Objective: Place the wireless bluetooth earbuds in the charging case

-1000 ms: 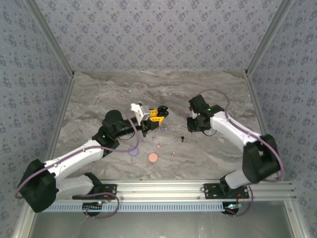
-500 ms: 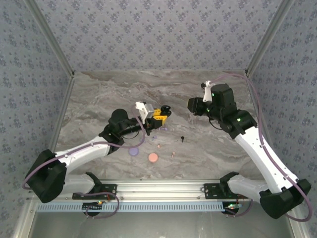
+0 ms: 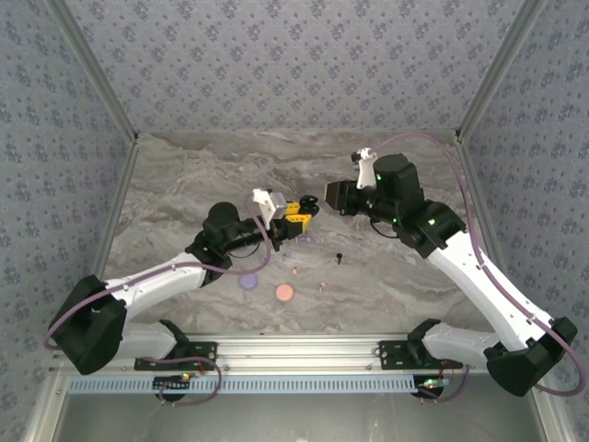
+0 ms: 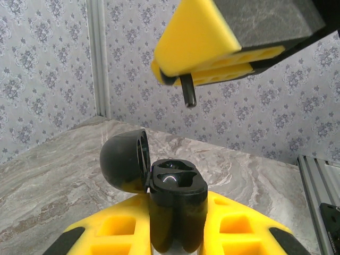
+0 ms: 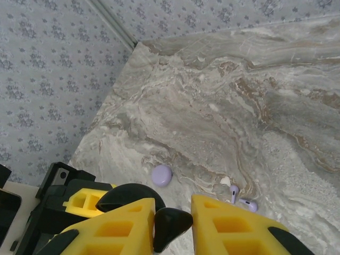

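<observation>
My left gripper [image 4: 178, 215] is shut on the black charging case [image 4: 177, 204], which stands upright with its lid [image 4: 123, 161] hinged open and its two wells showing. In the top view the case [image 3: 306, 204] is held above the table. My right gripper [image 5: 172, 212] is shut on a black earbud [image 5: 171, 226]. From the left wrist its yellow fingers [image 4: 199, 37] hang just above the case, with the earbud's stem [image 4: 187, 93] pointing down. The two grippers nearly meet [image 3: 329, 196]. Two lavender earbuds [image 5: 234, 192] lie on the marble below.
On the table lie a lavender disc [image 3: 248, 280], a pink disc [image 3: 285, 293], a black earbud [image 3: 339, 259] and two pinkish earbuds [image 3: 295, 272]. Patterned walls close in the back and sides. An aluminium rail [image 3: 304, 350] runs along the near edge.
My right arm has risen and swung left, bringing its gripper with the black earbud close to the held case. My left arm shifted slightly right, then stayed still.
</observation>
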### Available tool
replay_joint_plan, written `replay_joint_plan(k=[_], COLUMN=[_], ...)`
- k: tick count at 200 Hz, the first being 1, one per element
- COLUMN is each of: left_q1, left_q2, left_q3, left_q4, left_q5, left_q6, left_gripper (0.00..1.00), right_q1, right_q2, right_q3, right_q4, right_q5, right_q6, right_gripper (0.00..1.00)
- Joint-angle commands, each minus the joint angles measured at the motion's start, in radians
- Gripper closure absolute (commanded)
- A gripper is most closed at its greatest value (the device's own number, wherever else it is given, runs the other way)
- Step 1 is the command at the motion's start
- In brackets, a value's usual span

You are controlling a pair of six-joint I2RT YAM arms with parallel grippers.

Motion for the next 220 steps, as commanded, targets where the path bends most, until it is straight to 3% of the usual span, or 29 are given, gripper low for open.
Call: replay_joint_plan(k=[1,220], left_q1=[-0.005,-0.009], left_q2=[0.003,0.016], left_q3=[0.035,0.046], left_q4=[0.042,0.034], left_q5=[0.02,0.003], left_q6=[-0.002,-0.002], left_gripper=[1.0,1.0], right_q1=[0.018,0.095], right_q2=[0.012,0.079], right_q3=[0.04,0.033], right_q4=[0.004,-0.057], right_q5=[0.005,0.085], right_q6=[0.022,-0.01], right_gripper=[0.75,0.74])
